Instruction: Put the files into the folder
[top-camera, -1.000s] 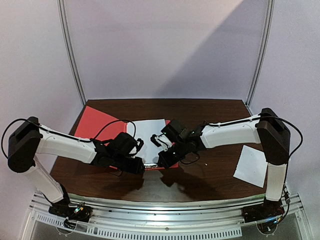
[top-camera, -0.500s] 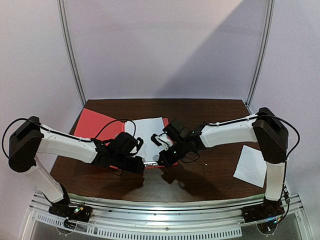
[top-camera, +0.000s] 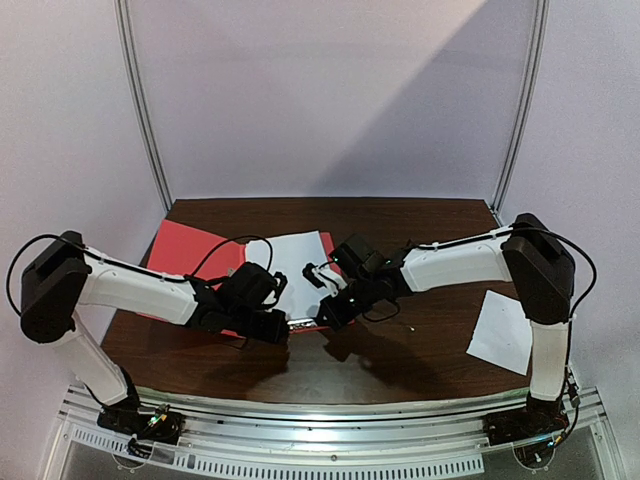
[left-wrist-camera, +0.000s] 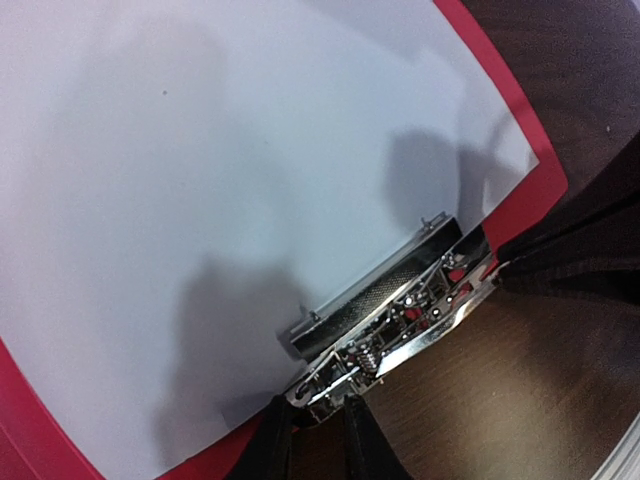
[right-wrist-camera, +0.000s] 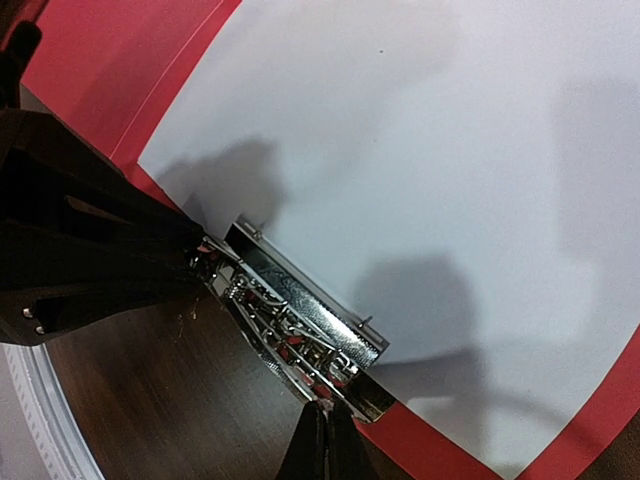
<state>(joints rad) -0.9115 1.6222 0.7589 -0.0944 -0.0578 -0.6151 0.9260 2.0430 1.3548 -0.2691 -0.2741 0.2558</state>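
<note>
The red folder (top-camera: 185, 250) lies open on the table, and the large white sheet (top-camera: 298, 255) rests on its right half. A metal clip (left-wrist-camera: 400, 290) sits at that half's near edge, over the sheet's edge (right-wrist-camera: 430, 130). My left gripper (left-wrist-camera: 318, 405) has its two fingers closed on the clip's left end. My right gripper (right-wrist-camera: 325, 408) is shut, and its tips touch the clip's (right-wrist-camera: 300, 310) other end. In the top view both grippers (top-camera: 285, 325) (top-camera: 325, 315) meet at the folder's near edge. The small sheet (top-camera: 503, 330) lies far right on the table.
The dark wooden table (top-camera: 400, 360) has a metal rail along its near edge. The folder's left flap reaches close to the table's left edge. The two forearms reach in low over the table's middle.
Both grippers have crept a little farther from the bases along the folder's near edge. The left jaws have narrowed slightly on the clip. The large sheet has shifted slightly left; the small sheet has not moved.
</note>
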